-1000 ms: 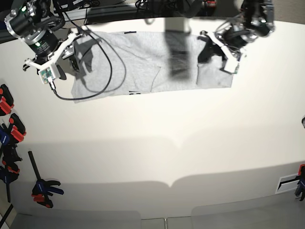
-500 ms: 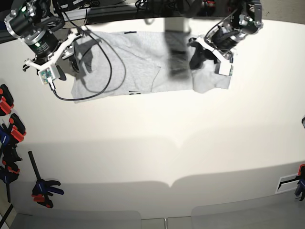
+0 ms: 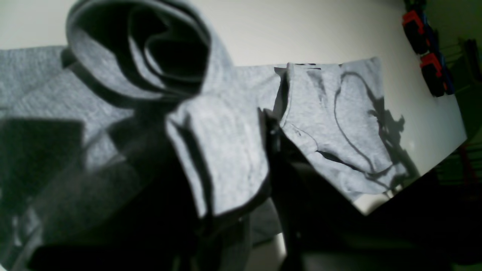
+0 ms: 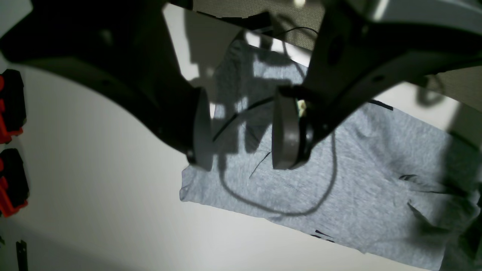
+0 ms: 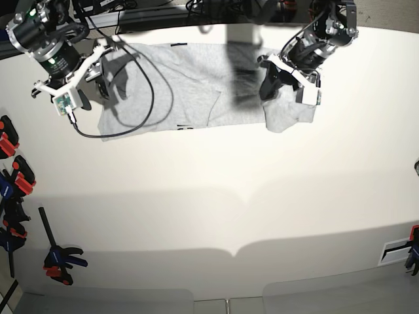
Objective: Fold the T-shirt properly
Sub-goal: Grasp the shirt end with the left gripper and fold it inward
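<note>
The light grey T-shirt (image 5: pixel 183 85) lies spread along the far side of the white table (image 5: pixel 209 196). My left gripper (image 5: pixel 276 82), on the right in the base view, is shut on the shirt's right end, which hangs bunched and lifted off the table. In the left wrist view the held cloth (image 3: pixel 222 158) fills the foreground, with the flat part beyond it. My right gripper (image 5: pixel 98 77) hovers open over the shirt's left edge. Its two fingers (image 4: pixel 286 131) stand apart with nothing between them, above the T-shirt (image 4: pixel 357 180).
A black cable (image 5: pixel 149 98) from the right arm loops over the shirt's left part. Orange and black clamps (image 5: pixel 13 170) line the table's left edge, and another clamp (image 5: pixel 60 261) sits lower left. A dark shadow bar (image 5: pixel 245 78) crosses the shirt.
My left gripper has moved leftward in the base view, carrying the shirt's right end inward and shortening the spread cloth. The right arm has stayed still.
</note>
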